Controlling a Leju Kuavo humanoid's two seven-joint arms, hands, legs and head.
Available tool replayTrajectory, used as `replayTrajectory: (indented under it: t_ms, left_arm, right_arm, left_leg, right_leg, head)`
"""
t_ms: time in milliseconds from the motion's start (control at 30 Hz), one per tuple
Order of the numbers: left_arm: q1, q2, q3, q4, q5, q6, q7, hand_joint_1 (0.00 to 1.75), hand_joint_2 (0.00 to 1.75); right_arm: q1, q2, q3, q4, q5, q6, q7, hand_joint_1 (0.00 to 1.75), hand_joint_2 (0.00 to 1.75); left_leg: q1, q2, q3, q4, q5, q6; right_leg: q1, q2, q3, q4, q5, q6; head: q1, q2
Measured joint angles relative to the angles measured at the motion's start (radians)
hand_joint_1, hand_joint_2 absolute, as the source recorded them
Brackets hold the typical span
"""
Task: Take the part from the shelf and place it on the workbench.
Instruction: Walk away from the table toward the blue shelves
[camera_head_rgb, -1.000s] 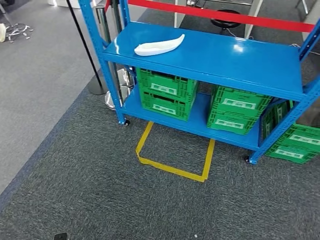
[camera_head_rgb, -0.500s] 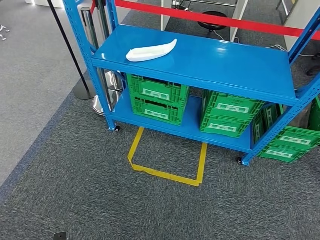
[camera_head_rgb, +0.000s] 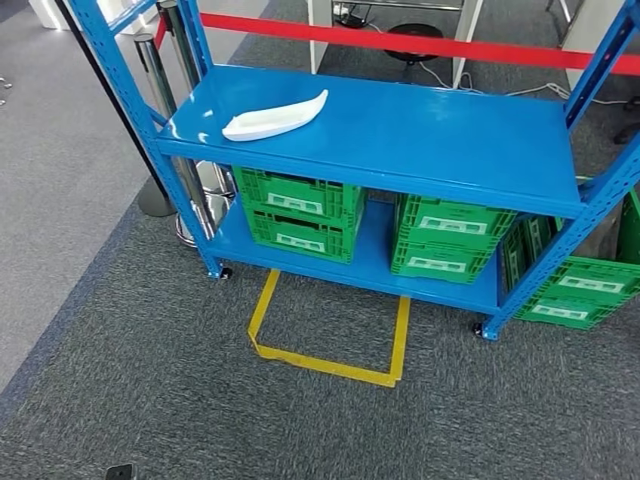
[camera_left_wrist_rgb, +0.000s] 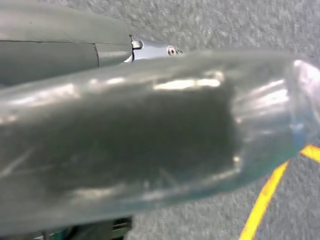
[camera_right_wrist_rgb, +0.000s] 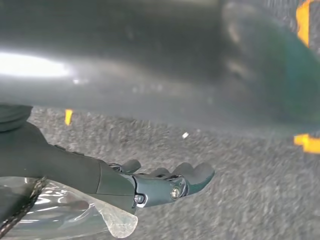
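Note:
The part (camera_head_rgb: 275, 117) is a long white curved piece. It lies near the left end of the blue shelf's top board (camera_head_rgb: 438, 135) in the head view. My right hand (camera_right_wrist_rgb: 166, 185) hangs over the grey carpet with its fingers stretched out and nothing in them. Of my left hand (camera_left_wrist_rgb: 151, 49) just a slim strip of grey cover and a finger shows above the carpet, behind a big blurred grey shape, so its hold cannot be read.
Green crates (camera_head_rgb: 300, 210) (camera_head_rgb: 449, 238) fill the lower board, and more (camera_head_rgb: 577, 275) stand at the right. A yellow tape square (camera_head_rgb: 328, 362) marks the carpet before the shelf. Chrome posts (camera_head_rgb: 177, 150) and a red barrier tape (camera_head_rgb: 423, 42) are behind.
The whole picture has shifted, so the camera has moved: the shelf and part now sit further left and a little lower in the head view. The part itself still lies on the board.

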Motion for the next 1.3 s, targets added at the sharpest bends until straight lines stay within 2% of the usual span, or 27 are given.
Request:
replayTrajectory:
  t_ms: [67, 100, 133, 200, 233, 300, 333, 367, 400, 467, 500, 567, 600, 633, 667, 700, 733, 800, 867, 900, 967, 1033, 1100, 1133, 1167, 1233, 1300]
  left_arm:
    - [0.0, 0.0, 0.0, 0.0, -0.001, 0.002, 0.0, 0.0, 0.0]
    - [0.001, 0.0, 0.001, 0.0, -0.001, 0.003, 0.0, 0.0, 0.0]
    - [0.001, 0.001, 0.001, 0.001, -0.001, 0.005, 0.0, 0.0, 0.0]
    - [0.001, 0.001, 0.001, 0.001, 0.0, 0.01, 0.0, 0.0, 0.0]
    - [0.001, 0.001, 0.001, 0.001, 0.0, 0.012, 0.0, 0.0, 0.0]
    - [0.0, 0.001, 0.001, 0.001, 0.002, 0.016, 0.0, 0.0, 0.0]
    - [0.0, 0.001, 0.001, 0.001, 0.003, 0.018, 0.0, 0.0, 0.0]
    - [0.002, 0.0, 0.001, 0.001, 0.005, 0.019, 0.0, 0.0, 0.0]
    - [0.003, -0.002, 0.002, 0.001, 0.007, 0.021, 0.0, 0.0, 0.0]
    - [0.003, -0.004, 0.002, 0.001, 0.011, 0.024, 0.0, 0.0, 0.0]
    - [0.003, -0.004, 0.001, 0.001, 0.011, 0.025, 0.0, 0.0, 0.0]
    - [0.003, -0.004, 0.001, 0.001, 0.012, 0.027, 0.0, 0.0, 0.0]
    - [0.003, -0.004, 0.001, 0.001, 0.013, 0.028, 0.001, 0.0, 0.0]
    - [0.004, -0.004, 0.001, 0.001, 0.014, 0.029, 0.001, 0.0, 0.0]
    - [0.004, -0.004, 0.002, 0.001, 0.015, 0.03, 0.002, 0.0, 0.0]
    - [0.004, -0.004, 0.002, 0.001, 0.016, 0.031, 0.002, 0.0, 0.0]
    - [0.004, -0.003, 0.002, 0.0, 0.018, 0.032, 0.003, 0.0, 0.0]
    - [0.005, -0.002, 0.001, 0.0, 0.02, 0.034, 0.003, 0.0, 0.0]
    - [0.006, -0.002, 0.0, -0.001, 0.021, 0.036, 0.004, 0.0, 0.0]
    - [0.007, -0.002, 0.0, -0.002, 0.022, 0.037, 0.005, 0.0, 0.0]
    - [0.007, -0.001, -0.003, -0.004, 0.023, 0.038, 0.006, 0.0, 0.0]
    - [0.006, -0.001, -0.008, -0.005, 0.024, 0.039, 0.006, 0.0, 0.0]
    - [0.006, -0.001, -0.01, -0.006, 0.025, 0.04, 0.006, 0.0, 0.0]
    - [0.007, -0.001, -0.01, -0.006, 0.026, 0.041, 0.006, 0.0, 0.0]
    - [0.007, -0.001, -0.01, -0.006, 0.026, 0.041, 0.006, 0.0, 0.0]
    - [0.009, 0.0, -0.01, -0.007, 0.026, 0.041, 0.006, 0.0, 0.0]
    - [0.011, 0.0, -0.011, -0.008, 0.027, 0.042, 0.007, 0.0, 0.0]
  right_arm:
    - [-0.001, 0.0, -0.001, 0.0, 0.004, 0.004, -0.002, 0.0, 0.0]
    - [-0.001, 0.0, -0.001, 0.0, 0.005, 0.004, -0.003, 0.0, 0.0]
    - [0.0, 0.0, -0.001, 0.0, 0.004, 0.004, -0.003, 0.0, 0.0]
    - [0.001, 0.0, -0.001, 0.0, -0.001, 0.002, -0.003, 0.0, 0.0]
    - [0.002, 0.001, -0.001, 0.0, -0.005, 0.001, -0.003, 0.0, 0.0]
    - [0.003, 0.001, 0.001, -0.001, -0.014, 0.0, -0.001, 0.0, 0.0]
    - [0.004, 0.002, 0.003, -0.002, -0.019, -0.001, 0.001, 0.0, 0.0]
    - [0.006, 0.002, 0.006, -0.003, -0.024, -0.003, 0.003, 0.0, 0.0]
    - [0.007, 0.002, 0.01, -0.005, -0.03, -0.005, 0.005, 0.0, 0.0]
    - [0.007, 0.001, 0.017, -0.008, -0.039, -0.008, 0.008, 0.0, 0.0]
    - [0.008, 0.001, 0.019, -0.009, -0.043, -0.009, 0.009, 0.0, 0.0]
    - [0.014, 0.001, 0.023, -0.011, -0.049, -0.011, 0.014, 0.0, 0.0]
    - [0.018, 0.001, 0.027, -0.012, -0.053, -0.012, 0.016, 0.0, 0.0]
    - [0.022, 0.001, 0.031, -0.014, -0.056, -0.013, 0.018, 0.0, 0.0]
    - [0.025, 0.001, 0.035, -0.016, -0.059, -0.014, 0.019, 0.0, 0.0]
    - [0.027, 0.001, 0.037, -0.018, -0.061, -0.015, 0.021, 0.0, 0.0]
    - [0.029, 0.001, 0.04, -0.02, -0.065, -0.016, 0.022, 0.0, 0.0]
    - [0.034, 0.001, 0.046, -0.022, -0.073, -0.017, 0.026, 0.0, 0.0]
    - [0.042, 0.002, 0.055, -0.028, -0.086, -0.02, 0.032, 0.0, 0.0]
    - [0.045, 0.002, 0.06, -0.033, -0.093, -0.022, 0.036, 0.0, 0.0]
    - [0.048, 0.002, 0.069, -0.041, -0.109, -0.026, 0.042, 0.0, 0.0]
    - [0.053, 0.002, 0.076, -0.046, -0.122, -0.03, 0.05, 0.0, 0.0]
    - [0.06, 0.002, 0.085, -0.05, -0.129, -0.034, 0.055, 0.0, 0.0]
    - [0.062, 0.002, 0.088, -0.052, -0.132, -0.034, 0.056, 0.0, 0.0]
    - [0.063, 0.002, 0.091, -0.054, -0.133, -0.035, 0.056, 0.0, 0.0]
    - [0.064, 0.002, 0.095, -0.057, -0.134, -0.035, 0.057, 0.0, 0.0]
    - [0.064, 0.002, 0.1, -0.06, -0.138, -0.036, 0.06, 0.0, 0.0]
  left_leg:
    - [-0.001, 0.0, -0.077, 0.095, -0.033, 0.0]
    - [-0.002, 0.0, -0.099, 0.102, -0.028, 0.004]
    - [-0.004, 0.001, -0.104, 0.077, -0.001, 0.01]
    - [-0.015, 0.023, -0.087, -0.025, 0.092, 0.029]
    - [-0.022, 0.039, -0.079, -0.067, 0.113, 0.037]
    - [-0.03, 0.056, -0.074, -0.104, 0.121, 0.047]
    - [-0.029, 0.048, -0.072, -0.11, 0.117, 0.049]
    - [-0.025, 0.037, -0.064, -0.118, 0.13, 0.051]
    - [-0.02, 0.027, -0.055, -0.125, 0.138, 0.055]
    - [-0.013, 0.007, -0.037, -0.133, 0.137, 0.06]
    - [-0.011, -0.003, -0.034, -0.134, 0.133, 0.062]
    - [-0.009, -0.029, -0.03, -0.134, 0.125, 0.062]
    - [-0.008, -0.042, -0.025, -0.134, 0.12, 0.06]
    - [-0.007, -0.056, -0.018, -0.134, 0.115, 0.057]
    - [-0.005, -0.07, -0.009, -0.134, 0.109, 0.053]
    - [-0.003, -0.082, -0.001, -0.136, 0.103, 0.049]
    - [0.0, -0.093, 0.006, -0.136, 0.098, 0.043]
    - [0.003, -0.109, 0.014, -0.139, 0.093, 0.03]
    - [0.003, -0.118, 0.02, -0.136, 0.092, 0.02]
    - [0.003, -0.108, 0.021, -0.127, 0.091, 0.016]
    - [0.0, -0.064, -0.007, -0.066, 0.07, 0.01]
    - [0.0, -0.024, -0.079, 0.052, 0.026, 0.004]
    - [0.001, -0.015, -0.143, 0.132, 0.008, 0.001]
    - [0.001, -0.014, -0.154, 0.125, 0.025, 0.001]
    - [0.001, -0.015, -0.15, 0.086, 0.062, 0.003]
    - [0.001, -0.024, -0.125, -0.028, 0.147, 0.008]
    - [-0.002, -0.034, -0.11, -0.094, 0.17, 0.015]
  right_leg:
    - [0.003, -0.005, 0.016, 0.0, -0.016, -0.003]
    - [0.005, -0.01, 0.027, 0.0, -0.025, -0.003]
    - [0.007, -0.016, 0.038, -0.001, -0.036, -0.002]
    - [0.01, -0.033, 0.063, -0.004, -0.057, -0.002]
    - [0.012, -0.042, 0.073, -0.005, -0.068, 0.001]
    - [0.015, -0.059, 0.093, -0.007, -0.082, 0.011]
    - [0.017, -0.066, 0.103, -0.007, -0.083, 0.018]
    - [0.017, -0.07, 0.11, -0.005, -0.086, 0.024]
    - [0.016, -0.061, 0.115, 0.006, -0.089, 0.03]
    - [0.011, -0.022, 0.082, 0.064, -0.121, 0.042]
    - [0.007, -0.001, 0.049, 0.115, -0.145, 0.048]
    - [-0.002, 0.015, -0.029, 0.211, -0.181, 0.056]
    - [-0.005, 0.016, -0.054, 0.224, -0.172, 0.06]
    - [-0.008, 0.018, -0.063, 0.203, -0.14, 0.063]
    - [-0.011, 0.024, -0.058, 0.152, -0.09, 0.066]
    - [-0.014, 0.043, -0.046, 0.101, -0.047, 0.069]
    - [-0.016, 0.063, -0.036, 0.055, -0.028, 0.069]
    - [-0.014, 0.088, -0.025, 0.023, -0.026, 0.058]
    - [-0.013, 0.075, -0.01, 0.013, -0.021, 0.042]
    - [-0.014, 0.068, 0.002, 0.008, -0.018, 0.036]
    - [-0.016, 0.057, 0.03, -0.003, -0.021, 0.028]
    - [-0.015, 0.047, 0.046, -0.008, -0.03, 0.02]
    - [-0.015, 0.042, 0.059, -0.009, -0.044, 0.017]
    - [-0.015, 0.044, 0.067, -0.009, -0.051, 0.017]
    - [-0.015, 0.047, 0.076, -0.009, -0.059, 0.017]
    - [-0.014, 0.056, 0.091, -0.01, -0.077, 0.021]
    - [-0.012, 0.066, 0.1, -0.014, -0.091, 0.031]
  head:
    - [0.0, 0.0]
    - [0.0, 0.0]
    - [0.0, 0.0]
    - [0.001, 0.0]
    - [0.001, 0.0]
    - [-0.001, 0.0]
    - [-0.003, 0.0]
    - [-0.005, 0.0]
    - [-0.002, 0.0]
    - [0.002, 0.0]
    - [0.005, 0.0]
    - [0.006, 0.0]
    - [0.006, 0.0]
    - [0.005, 0.0]
    - [0.005, 0.0]
    - [0.005, 0.0]
    - [0.006, 0.0]
    - [0.007, 0.0]
    - [0.007, 0.0]
    - [0.005, 0.0]
    - [-0.001, 0.0]
    - [-0.006, 0.0]
    - [-0.006, 0.0]
    - [-0.006, 0.0]
    - [-0.006, 0.0]
    - [-0.007, 0.0]
    - [-0.01, 0.0]
